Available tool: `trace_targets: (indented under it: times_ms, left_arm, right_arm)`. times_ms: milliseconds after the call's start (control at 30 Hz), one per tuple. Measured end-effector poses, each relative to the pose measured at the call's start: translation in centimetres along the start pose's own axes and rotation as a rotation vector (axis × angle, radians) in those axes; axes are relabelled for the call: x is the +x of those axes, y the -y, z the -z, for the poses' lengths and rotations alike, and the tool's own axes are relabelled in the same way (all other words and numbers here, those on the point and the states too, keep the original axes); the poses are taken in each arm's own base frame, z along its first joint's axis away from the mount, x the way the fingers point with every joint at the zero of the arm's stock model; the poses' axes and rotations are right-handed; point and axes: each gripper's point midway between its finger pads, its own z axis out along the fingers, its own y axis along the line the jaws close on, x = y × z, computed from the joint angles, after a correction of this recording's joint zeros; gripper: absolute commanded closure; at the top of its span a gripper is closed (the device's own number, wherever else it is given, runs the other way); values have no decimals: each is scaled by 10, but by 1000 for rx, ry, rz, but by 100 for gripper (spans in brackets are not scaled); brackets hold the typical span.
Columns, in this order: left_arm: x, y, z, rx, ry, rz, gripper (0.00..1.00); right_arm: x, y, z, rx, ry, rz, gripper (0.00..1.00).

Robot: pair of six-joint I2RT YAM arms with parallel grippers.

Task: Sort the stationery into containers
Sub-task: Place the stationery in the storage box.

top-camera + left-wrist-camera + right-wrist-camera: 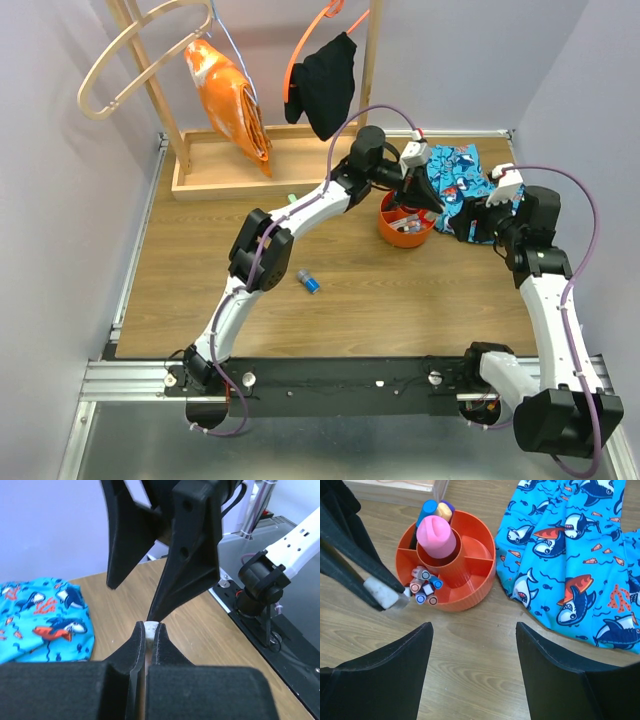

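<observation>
Wood table (400,300), lilac walls. My L gripper (148,632) pinches a white marker (384,592) by the orange tub (470,587). R gripper (474,627) is wide, empty. Top cam only: blue pen (308,283) loose mid-table.

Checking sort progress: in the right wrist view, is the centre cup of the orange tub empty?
No, a pink tube stands upright in the centre cup of the orange tub.
</observation>
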Motion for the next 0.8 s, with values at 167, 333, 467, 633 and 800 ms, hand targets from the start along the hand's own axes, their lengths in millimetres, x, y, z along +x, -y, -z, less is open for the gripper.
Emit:
trace_targets:
  times_ms: [167, 333, 467, 633, 800]
  left_arm:
    - [-8, -8, -10, -10, -3, -75, 100]
    - [-1, -33, -10, -99, -38, -132, 100]
    - [24, -52, -6, -175, -85, -128, 100]
    - [68, -71, 0, -247, -162, -88, 100]
    - [70, -80, 4, -287, -181, -120, 74]
  right_arm:
    - [5, 5, 2, 17, -3, -24, 25]
    - [11, 7, 1, 23, -13, -37, 25]
    - [13, 7, 0, 24, -17, -44, 25]
    - [14, 9, 0, 30, -15, -52, 25]
    - [16, 9, -2, 30, -14, -53, 25]
